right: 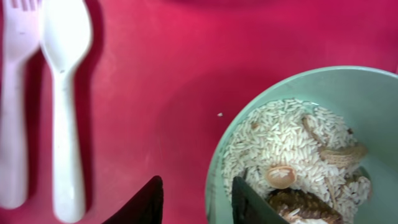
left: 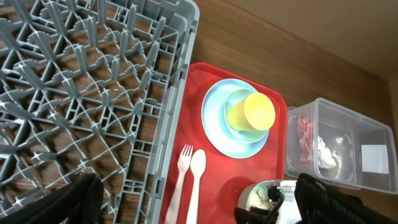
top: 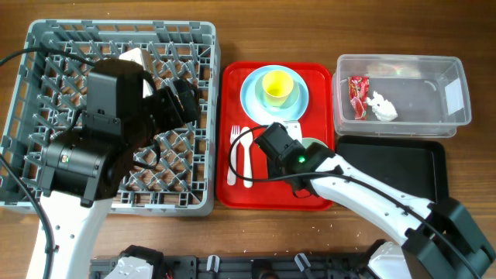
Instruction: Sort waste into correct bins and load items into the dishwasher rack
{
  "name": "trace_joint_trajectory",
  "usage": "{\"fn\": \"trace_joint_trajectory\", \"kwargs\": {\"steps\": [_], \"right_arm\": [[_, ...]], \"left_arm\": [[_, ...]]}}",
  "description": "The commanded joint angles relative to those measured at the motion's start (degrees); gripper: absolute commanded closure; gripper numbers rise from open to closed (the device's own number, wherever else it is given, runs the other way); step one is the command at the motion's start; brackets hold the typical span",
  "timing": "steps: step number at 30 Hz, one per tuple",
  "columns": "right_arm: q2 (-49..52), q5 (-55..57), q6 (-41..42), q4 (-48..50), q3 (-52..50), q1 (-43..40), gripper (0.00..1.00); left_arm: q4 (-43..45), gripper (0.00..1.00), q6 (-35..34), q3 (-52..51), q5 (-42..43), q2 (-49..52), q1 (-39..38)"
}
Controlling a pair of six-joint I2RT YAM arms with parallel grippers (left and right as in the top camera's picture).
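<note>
One white fork (top: 232, 157), one spoon (top: 248, 159), heads toward the plate (top: 249, 93) — left gripper (left: 199, 190) released, right gripper (right: 196, 202) spread astride the mint-green bowl (right: 373, 106) rim.

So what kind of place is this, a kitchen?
Probably a dish-clearing station, like a canteen's, set up on a wooden table. Clues: a grey dishwasher rack, a red tray with a plate, fork and spoon, and a clear tub holding a crumpled wrapper.
</note>
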Motion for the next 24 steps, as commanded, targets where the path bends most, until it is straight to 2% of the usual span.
{"fn": "trace_joint_trajectory", "kwargs": {"steps": [1,8,11,16,19,21,24], "right_arm": [[0.9,2.5,0.8,0.3,-0.7,-0.2,0.69],[1.2,1.8,0.7,-2.8,-0.7,-0.2,0.70],[1.8,1.8,0.8,-2.7,-0.7,-0.2,0.75],[2.5,1.9,0.3,-2.5,-0.7,-0.2,0.77],[2.5,1.9,0.3,-2.7,-0.7,-0.2,0.83],[2.5,1.9,0.3,-2.8,-0.7,-0.2,0.95],[1.5,1.6,0.3,-4.2,0.9,-0.3,0.96]], "left_arm": [[0.2,0.00,0.3,0.2,-0.1,-0.3,0.4],[0.2,0.00,0.3,0.2,-0.2,-0.3,0.4],[0.2,0.00,0.3,0.2,-0.1,-0.3,0.4],[0.2,0.00,0.3,0.2,-0.2,-0.3,0.4],[0.2,0.00,0.3,0.2,-0.2,-0.3,0.4],[0.1,0.00,0.3,0.2,-0.2,-0.3,0.4],[0.2,0.00,0.3,0.2,-0.2,-0.3,0.4]]}}
